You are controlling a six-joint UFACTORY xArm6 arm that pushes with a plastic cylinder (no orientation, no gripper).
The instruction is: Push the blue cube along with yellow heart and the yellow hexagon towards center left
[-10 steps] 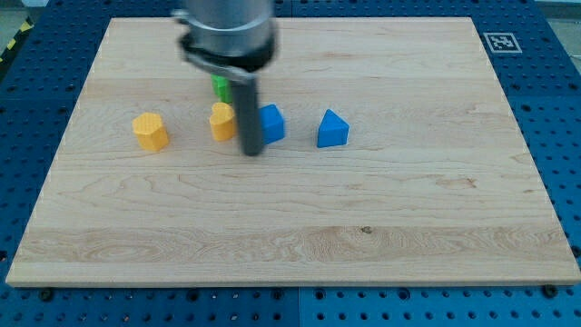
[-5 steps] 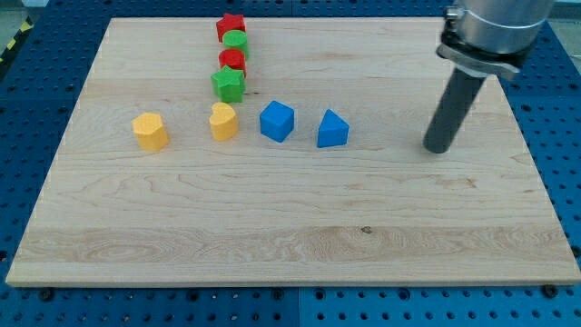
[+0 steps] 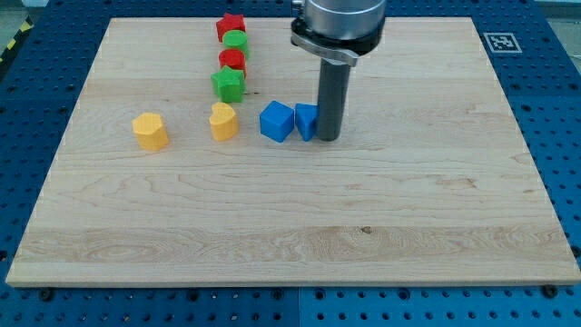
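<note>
- The blue cube [image 3: 276, 121] serves as the landmark; it sits on the wooden desk [image 3: 408, 218], a little toward the view's top and left of the desk's middle.
- My tip [image 3: 328, 139] is down on the desk to the view's right of the blue cube, beyond a second blue block [image 3: 306, 121].
- The tool is a plain rod with nothing that opens or closes, and it holds nothing; it stands hard against the right side of the second blue block and partly hides it, but I can make out that block's triangular shape.
- The second blue block lies just beside the blue cube, on its right.
- The yellow heart [image 3: 223, 121] is near the cube's left, with a gap between them.
- The yellow hexagon [image 3: 151, 131] is further left, well apart.
- Up and left of the cube, a green star [image 3: 229, 84], a red block [image 3: 232, 61], a green round block [image 3: 235, 40] and a red star [image 3: 231, 24] form a column.
</note>
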